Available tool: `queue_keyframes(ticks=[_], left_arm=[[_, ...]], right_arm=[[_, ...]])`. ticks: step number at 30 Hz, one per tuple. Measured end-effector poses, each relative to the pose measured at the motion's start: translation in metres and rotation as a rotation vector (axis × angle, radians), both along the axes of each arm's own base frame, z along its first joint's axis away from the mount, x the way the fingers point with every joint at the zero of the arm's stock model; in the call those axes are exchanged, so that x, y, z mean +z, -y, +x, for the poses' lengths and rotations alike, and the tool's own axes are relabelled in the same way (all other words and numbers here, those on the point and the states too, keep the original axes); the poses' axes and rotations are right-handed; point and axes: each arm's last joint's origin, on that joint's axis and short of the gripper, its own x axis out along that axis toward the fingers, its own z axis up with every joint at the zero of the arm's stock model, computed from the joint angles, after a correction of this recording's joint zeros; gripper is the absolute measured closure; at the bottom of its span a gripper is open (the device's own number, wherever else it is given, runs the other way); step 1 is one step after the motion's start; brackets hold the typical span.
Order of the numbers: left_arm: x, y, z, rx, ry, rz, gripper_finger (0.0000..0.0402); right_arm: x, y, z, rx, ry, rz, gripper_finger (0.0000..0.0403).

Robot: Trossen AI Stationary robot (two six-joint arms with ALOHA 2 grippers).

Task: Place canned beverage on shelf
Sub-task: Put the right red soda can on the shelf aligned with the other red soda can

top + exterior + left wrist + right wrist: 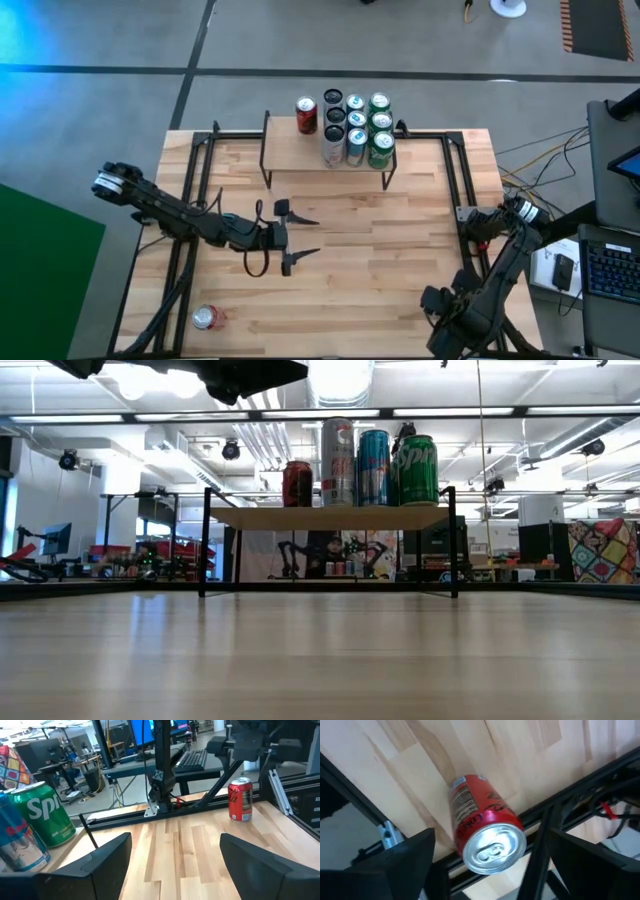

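A red can stands upright at the right edge of the tabletop, directly below the right claw, whose fingers gape wide either side of it, while the left claw, also spread and empty, hovers mid-tabletop, farther away, short of the shelf.

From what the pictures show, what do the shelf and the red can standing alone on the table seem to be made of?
The shelf: a light wood board with a matte, visible grain, on thin black legs, probably metal. The red can: likely aluminium, with a shiny silver top and a printed glossy red wall.
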Motion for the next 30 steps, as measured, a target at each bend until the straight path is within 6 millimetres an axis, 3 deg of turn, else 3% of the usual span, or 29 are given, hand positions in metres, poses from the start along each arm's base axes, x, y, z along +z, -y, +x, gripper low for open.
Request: queue_keyframes(ticks=[11,25,30], left_arm=[[-0.004,0.000,-0.001,0.001,-0.043,0.008,0.0114],[-0.004,0.000,-0.001,0.004,-0.044,0.002,0.0114],[-0.004,0.000,-0.001,0.004,-0.048,0.003,0.0114]], right_arm=[[-0.005,0.000,-0.005,0.026,0.001,-0.033,0.0018],[-0.006,0.003,-0.034,-0.127,0.020,-0.101,0.0018],[-0.009,0.006,-0.048,-0.200,0.106,-0.078,0.0018]])
